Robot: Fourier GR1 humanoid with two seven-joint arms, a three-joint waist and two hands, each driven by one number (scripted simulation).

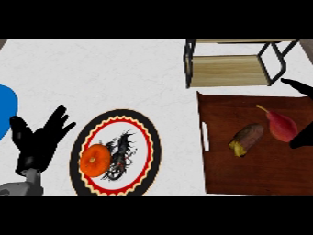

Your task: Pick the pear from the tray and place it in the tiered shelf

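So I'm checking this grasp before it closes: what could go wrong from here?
The right hand is open just to the right of the red pear, not yet closed. The brown fruit lies close beside the pear on the tray, so the closing thumb might nudge it or catch it. The pear's thin stem end points toward the shelf; a grip near that end could let it swing. The shelf's dark frame posts may clip the hand on the way in.
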